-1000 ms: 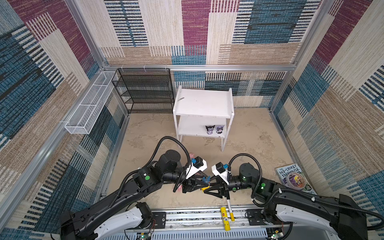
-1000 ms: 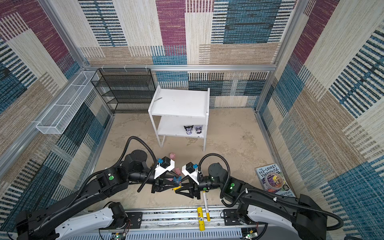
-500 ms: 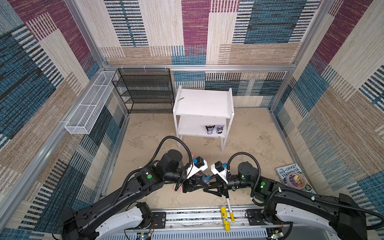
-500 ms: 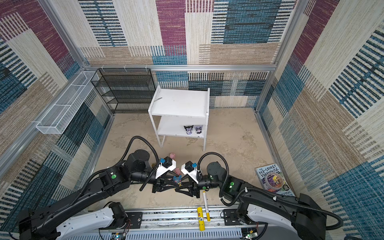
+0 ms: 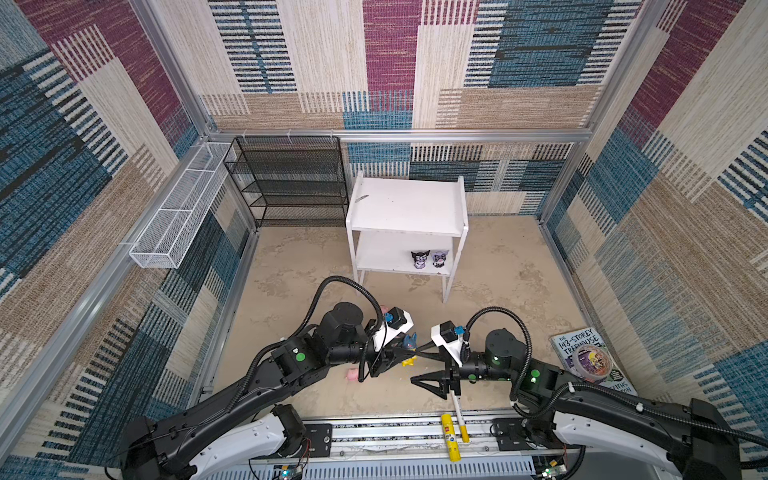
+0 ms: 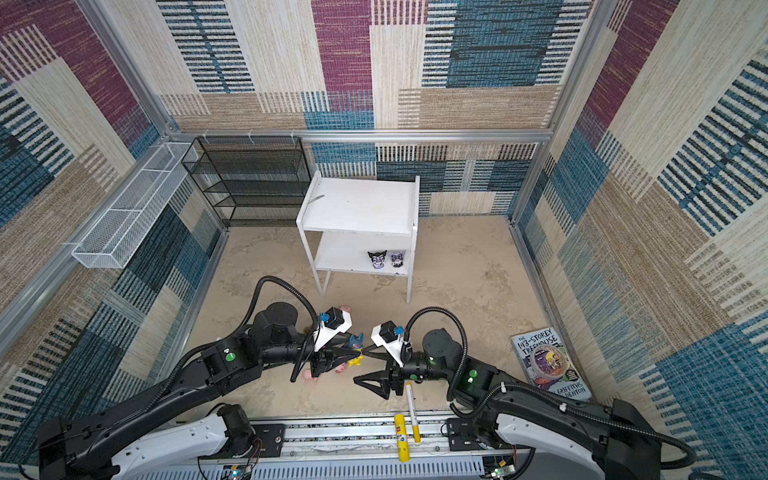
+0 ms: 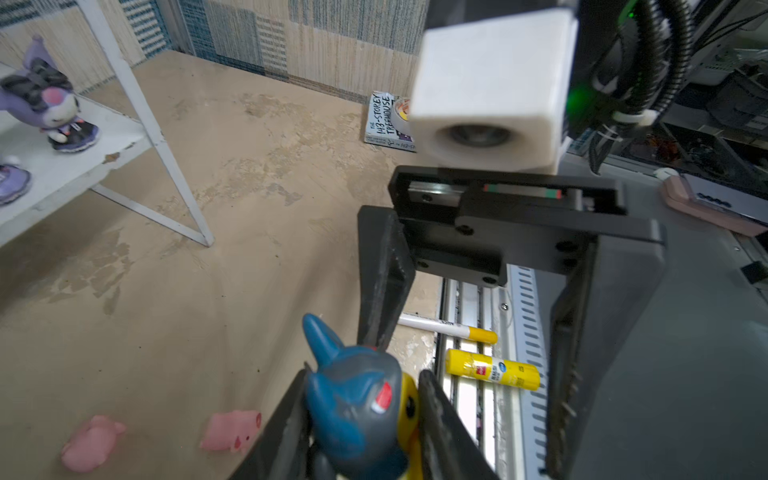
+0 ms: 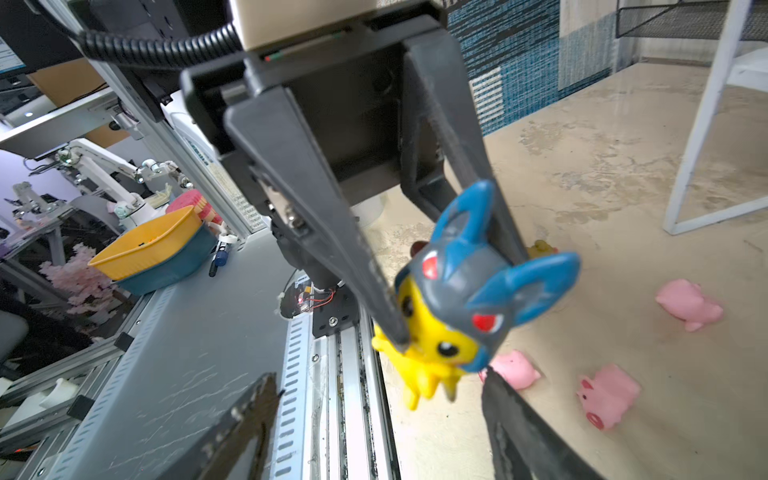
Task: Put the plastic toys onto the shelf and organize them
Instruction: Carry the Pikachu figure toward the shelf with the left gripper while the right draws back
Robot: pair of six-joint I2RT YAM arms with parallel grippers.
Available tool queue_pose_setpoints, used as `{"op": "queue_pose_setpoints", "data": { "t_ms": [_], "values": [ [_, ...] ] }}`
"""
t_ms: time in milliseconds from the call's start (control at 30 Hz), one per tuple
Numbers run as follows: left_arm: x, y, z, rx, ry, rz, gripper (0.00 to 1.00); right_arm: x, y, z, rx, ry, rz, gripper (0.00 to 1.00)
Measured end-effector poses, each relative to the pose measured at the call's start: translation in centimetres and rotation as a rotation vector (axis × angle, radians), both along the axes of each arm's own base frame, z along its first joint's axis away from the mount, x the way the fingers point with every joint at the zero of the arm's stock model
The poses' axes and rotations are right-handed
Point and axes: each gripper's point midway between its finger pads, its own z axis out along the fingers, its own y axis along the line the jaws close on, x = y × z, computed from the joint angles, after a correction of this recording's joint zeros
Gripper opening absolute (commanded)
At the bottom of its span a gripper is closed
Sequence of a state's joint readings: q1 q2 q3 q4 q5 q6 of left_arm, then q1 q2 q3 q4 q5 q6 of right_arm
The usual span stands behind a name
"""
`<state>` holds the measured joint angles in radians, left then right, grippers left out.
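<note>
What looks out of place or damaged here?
Two pink pigs lie toppled on the floor. The shelf has a chipped lower-board edge in the left wrist view. A marker lies half across the front metal rail, beside a yellow tube.

"143-STOREY TREEHOUSE" on the book
</note>
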<state>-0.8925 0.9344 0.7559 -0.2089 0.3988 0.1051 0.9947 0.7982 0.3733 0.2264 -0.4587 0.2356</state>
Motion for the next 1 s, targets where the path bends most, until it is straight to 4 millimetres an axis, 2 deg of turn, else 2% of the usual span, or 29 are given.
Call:
{"op": "queue_pose_setpoints", "data": {
  "t_ms": [267,433,667,867,1000],
  "values": [
    [5.8,-0.5,0.2,-0.028,-0.137,0.1,0.1,0.4,-3.2,0.5,0.023,0.002,-0.133,0.86],
    [9.2,-0.8,0.7,-0.027,-0.204,0.134,0.1,0.9,-4.4,0.5,0.039,0.009,-0.201,0.86],
    [13.0,-1.1,2.4,0.01,-0.345,0.14,0.1,1.4,-4.7,-0.1,0.025,0.02,-0.243,0.86],
    [15.4,-0.7,1.0,0.085,-0.415,0.159,0.1,1.5,-4.7,-0.2,0.021,0.021,-0.244,0.86],
    [16.6,-0.3,0.8,0.086,-0.477,0.184,0.08,1.5,-4.8,0.1,0.032,0.015,-0.247,0.87]
  ]
}}
